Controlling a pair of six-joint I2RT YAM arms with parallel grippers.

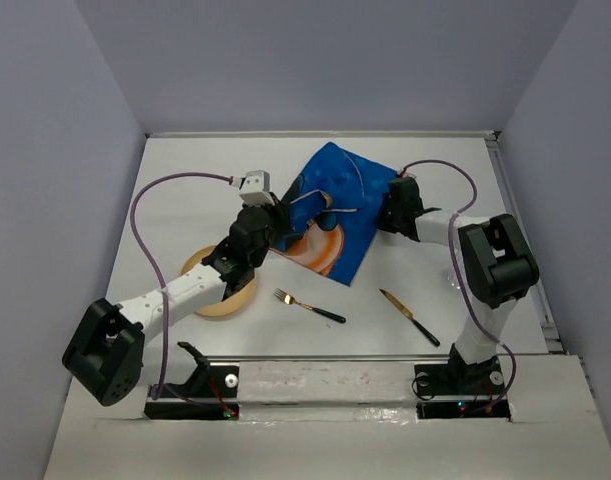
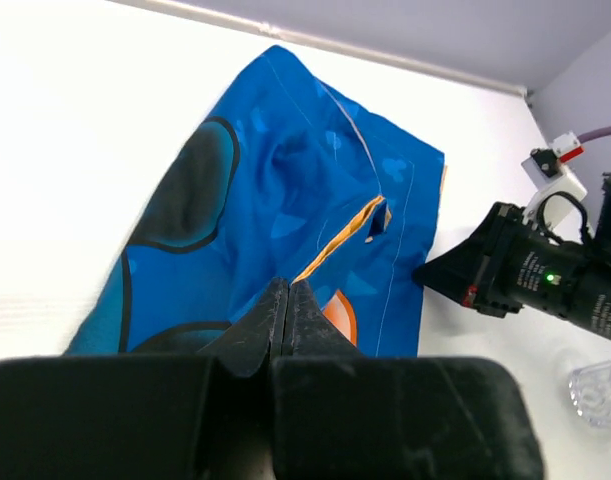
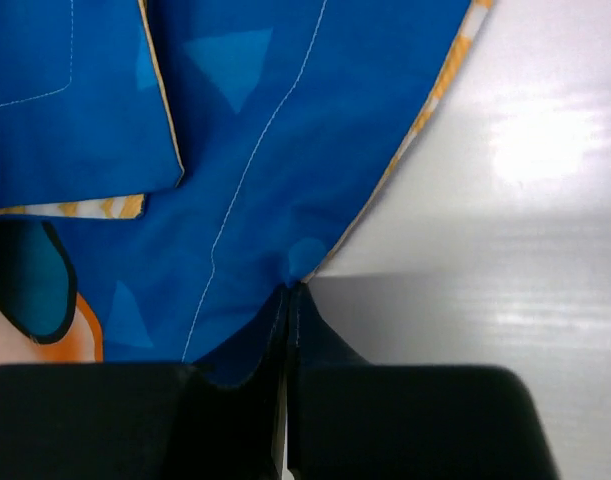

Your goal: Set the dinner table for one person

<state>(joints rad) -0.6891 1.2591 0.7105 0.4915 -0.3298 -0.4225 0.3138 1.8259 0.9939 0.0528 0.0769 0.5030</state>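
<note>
The white dinner table point(image 1: 185, 190) lies under everything, and the blue placemat point(image 1: 337, 205) sits rumpled on its far middle, one flap folded to show the yellow-and-white underside. The left gripper point(image 2: 288, 300) is closed on the placemat's near-left part and the right gripper point(image 3: 288, 305) is pinched shut on its right edge. Each bite looks thin, so a pull could slip the cloth free. If the arms pull unevenly, the fold may stay creased. The left forearm hangs over the tan plate point(image 1: 210, 300) and could nudge it. The fork point(image 1: 310, 305) and knife point(image 1: 410, 317) lie just near of the mat, where a dragged hem could catch them. A clear glass point(image 2: 597, 392), seemingly beside the right arm, risks tipping.
</note>
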